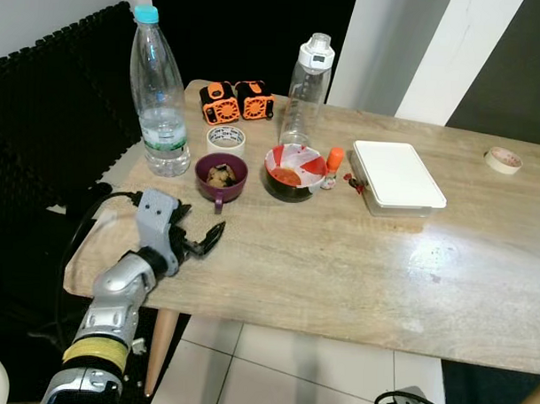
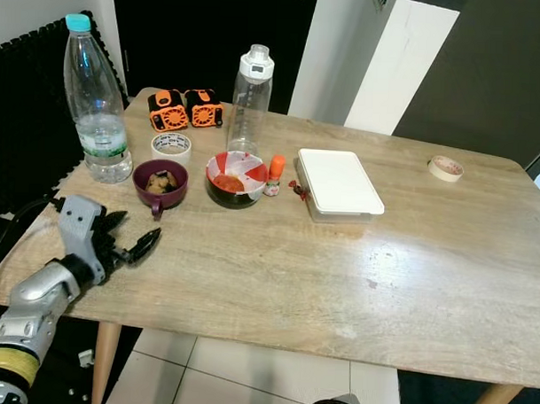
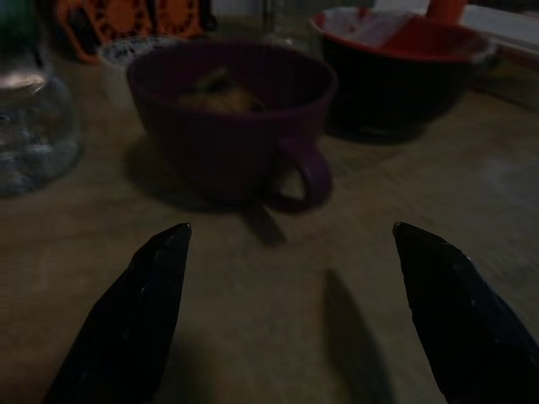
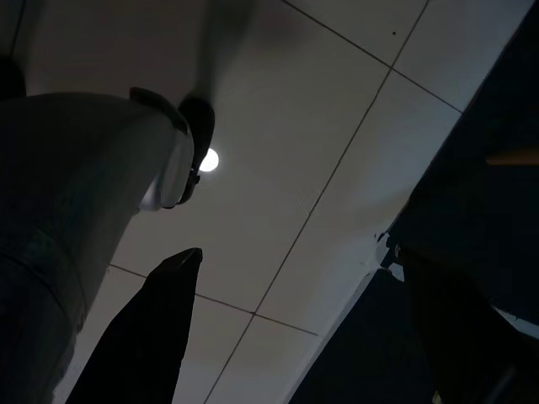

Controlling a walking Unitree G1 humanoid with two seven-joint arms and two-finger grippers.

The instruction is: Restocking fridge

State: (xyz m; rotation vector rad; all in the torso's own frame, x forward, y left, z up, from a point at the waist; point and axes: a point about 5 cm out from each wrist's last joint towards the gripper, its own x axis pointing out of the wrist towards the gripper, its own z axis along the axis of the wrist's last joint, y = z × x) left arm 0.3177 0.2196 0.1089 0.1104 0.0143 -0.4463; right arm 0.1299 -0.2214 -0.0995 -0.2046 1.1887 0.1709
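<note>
My left gripper [image 1: 200, 245] hovers low over the wooden table [image 1: 357, 258], fingers spread and empty. The purple cup [image 1: 221, 176] of food sits near, at twelve o'clock, handle pointing back at me. My right gripper [image 4: 295, 328], also spread, hangs idle over floor tiles.

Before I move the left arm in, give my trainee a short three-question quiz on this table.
1. True or false: the left gripper is shut on the purple mug.
2. Which item stands beside the red and white bowl, between it and the white lidded container? A) a tape roll B) a small orange-capped bottle C) a spoon
3. Fill in: the large water bottle has a ___ cap.

Key:
1. False. Its jaws are open and short of the mug, whose handle points toward them.
2. B, the small orange-capped bottle.
3. Blue.
</note>
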